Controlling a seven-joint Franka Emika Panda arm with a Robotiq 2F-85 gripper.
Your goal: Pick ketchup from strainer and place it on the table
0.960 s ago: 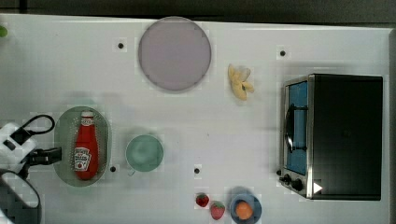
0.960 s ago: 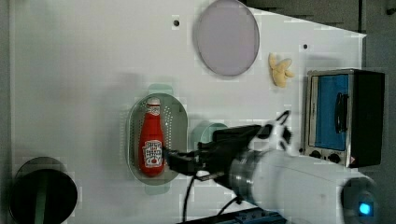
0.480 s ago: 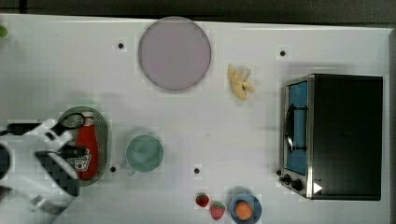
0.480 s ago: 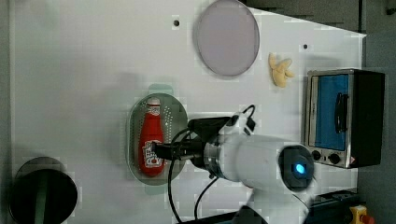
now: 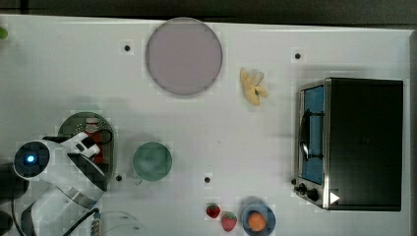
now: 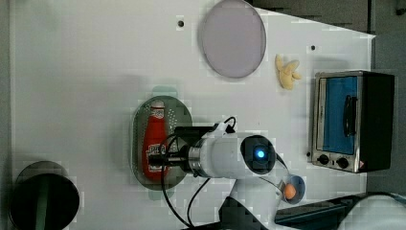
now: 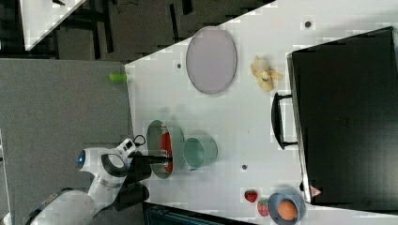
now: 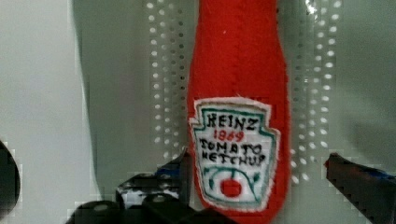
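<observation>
Ketchup [image 8: 238, 116]: red bottle lying flat along the strainer [image 6: 184, 115], white cap toward the grey plate [image 6: 233, 38], label up; the pose offers its narrow sides for a grasp.
Strainer: pale green oval on the tabletop [image 5: 74, 64], just beside the green cup [image 5: 152, 161].
Claw [image 8: 261, 184]: low over the strainer, fingers spread wide, one on each side of the label end, nothing clamped; judged poised to close across the bottle's width.

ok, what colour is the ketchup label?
White with a green border and dark lettering on the red ketchup; clearest in the wrist view.
</observation>
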